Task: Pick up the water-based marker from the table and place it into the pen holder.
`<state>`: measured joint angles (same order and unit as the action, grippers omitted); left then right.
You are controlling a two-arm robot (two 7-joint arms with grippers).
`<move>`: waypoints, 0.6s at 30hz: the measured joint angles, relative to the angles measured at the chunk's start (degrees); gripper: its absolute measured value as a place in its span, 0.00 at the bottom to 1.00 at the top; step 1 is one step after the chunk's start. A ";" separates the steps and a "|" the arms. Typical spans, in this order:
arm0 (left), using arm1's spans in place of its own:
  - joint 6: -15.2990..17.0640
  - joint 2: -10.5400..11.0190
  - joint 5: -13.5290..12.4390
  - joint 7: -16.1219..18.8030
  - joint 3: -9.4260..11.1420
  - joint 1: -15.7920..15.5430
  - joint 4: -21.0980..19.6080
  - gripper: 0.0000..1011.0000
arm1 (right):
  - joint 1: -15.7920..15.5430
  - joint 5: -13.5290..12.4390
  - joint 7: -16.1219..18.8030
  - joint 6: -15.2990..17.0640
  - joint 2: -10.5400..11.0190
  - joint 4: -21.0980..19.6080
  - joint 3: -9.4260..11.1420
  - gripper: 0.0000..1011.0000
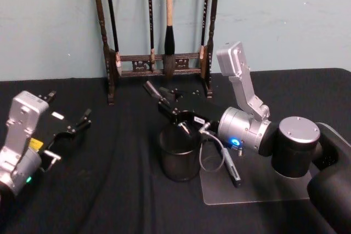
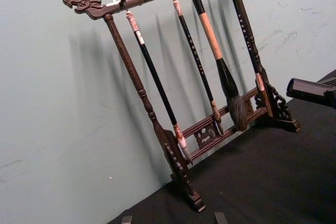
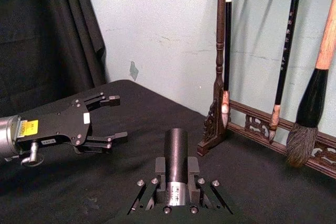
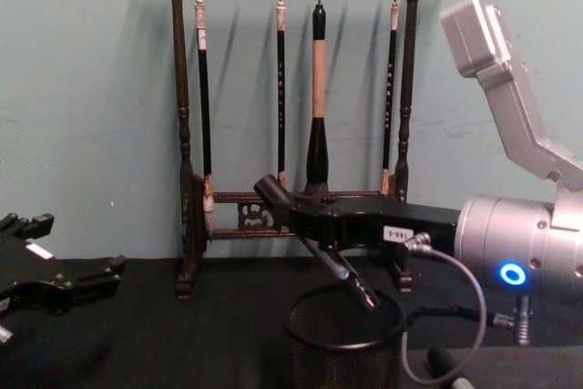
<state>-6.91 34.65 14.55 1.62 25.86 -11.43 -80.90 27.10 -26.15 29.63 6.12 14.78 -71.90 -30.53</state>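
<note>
Right gripper (image 4: 308,225) fingers pinch the black cylindrical marker (image 4: 273,193) above the round black-mesh pen holder (image 4: 342,362); release remains. Left gripper (image 1: 70,107), nine o'clock, fingers spread.

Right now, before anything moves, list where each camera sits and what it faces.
Head: high, looking down at the table; left gripper idle, right gripper holding the marker at the pen holder mouth.
Chest: low, facing across at the brush rack; both grippers show.
Left wrist: faces rack and wall; own fingertips at the edge.
Right wrist: looks along its own gripper toward the left gripper.
All four share the rack.
</note>
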 joint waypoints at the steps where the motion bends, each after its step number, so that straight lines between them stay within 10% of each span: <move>1: 0.00 0.00 0.00 0.00 0.00 0.00 0.00 1.00 | 0.00 0.00 0.00 0.00 0.00 0.00 0.01 0.24; 18: 0.00 0.00 0.00 0.00 0.00 0.00 0.00 1.00 | -0.04 0.01 -0.03 0.00 -0.01 -0.06 0.17 0.24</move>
<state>-6.91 34.65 14.55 1.62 25.86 -11.43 -80.90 27.07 -26.14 29.61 6.12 14.77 -71.96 -30.36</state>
